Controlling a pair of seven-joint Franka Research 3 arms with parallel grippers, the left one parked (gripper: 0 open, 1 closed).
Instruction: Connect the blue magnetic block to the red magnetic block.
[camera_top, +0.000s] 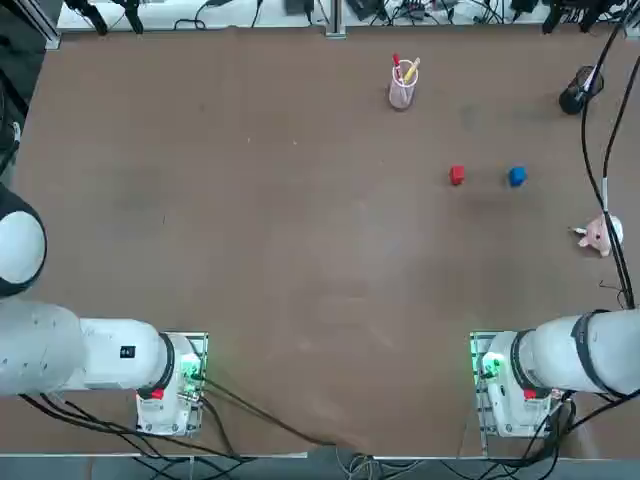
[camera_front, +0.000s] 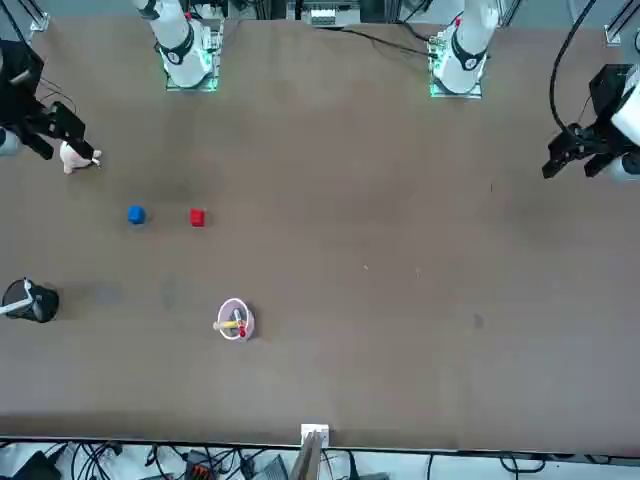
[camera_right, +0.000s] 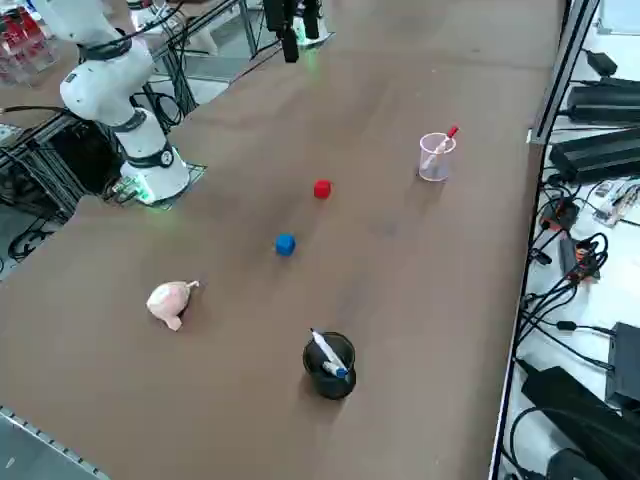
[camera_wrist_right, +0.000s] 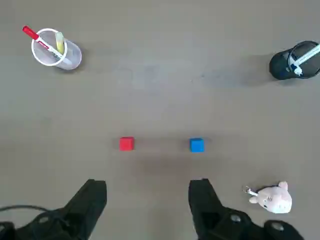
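- In the wrist view we see the right gripper (camera_wrist_right: 148, 197) raised above the table (camera_top: 250, 260), its two dark fingers (camera_wrist_right: 92, 200) spread wide with nothing between them; it holds nothing.
- Its arm rises from a base near the robot's edge of the table, on the right in the top view.
- A small pink plush toy (camera_top: 598, 235) lies close to the table's right edge, nearer the robot than the two cubes and to their right.
- Farther out we find the blue magnetic block (camera_top: 516, 177) resting on the bare tabletop on the right side of the table, well clear of the gripper and ahead of it; in the wrist view it sits just beyond one of the fingertips.
- The red magnetic block (camera_top: 457, 175) lies to the left of the blue one at about the same distance from the robot, with a clear gap of table between them; the two do not touch.
- In the wrist view both cubes sit just beyond the open fingers, and the gap between the cubes roughly matches the gap between the fingers.
- Beyond the cubes, a dark cup (camera_top: 577, 92) with a pen in it stands toward the far right corner.
- At the far edge, left of both cubes, a clear pink cup (camera_top: 402, 88) stands upright holding a red pen (camera_top: 397, 66) and a yellow one.
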